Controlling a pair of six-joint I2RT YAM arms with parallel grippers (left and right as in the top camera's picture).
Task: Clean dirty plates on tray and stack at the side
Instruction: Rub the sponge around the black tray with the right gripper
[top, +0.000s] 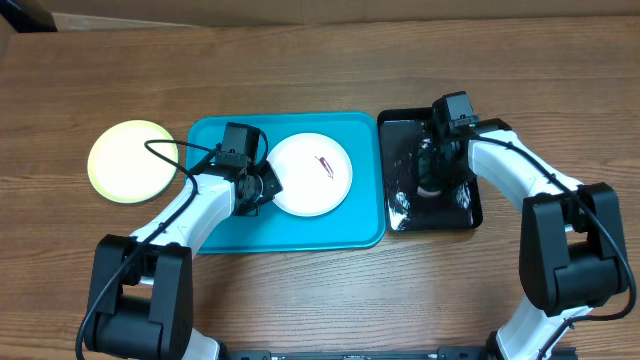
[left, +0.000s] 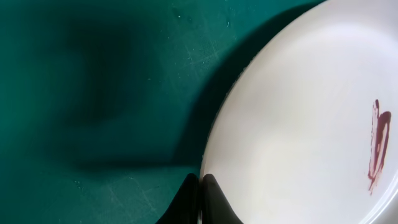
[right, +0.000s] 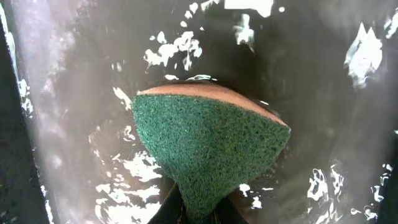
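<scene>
Though otherwise clean, white plate on turquoise tray, one reddish-brown smudge.

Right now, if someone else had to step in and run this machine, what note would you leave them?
Left claw: shut on the rim of the white plate, which lies on the blue tray.
Right claw: shut on a green sponge, down in the wet black tray.
Done: the yellow-green plate sits on the table left of the blue tray; no smear shows on it from above.
Left: the white plate has a reddish smear. Wipe it, then stack it on the yellow-green plate. No other plate is in view.
</scene>
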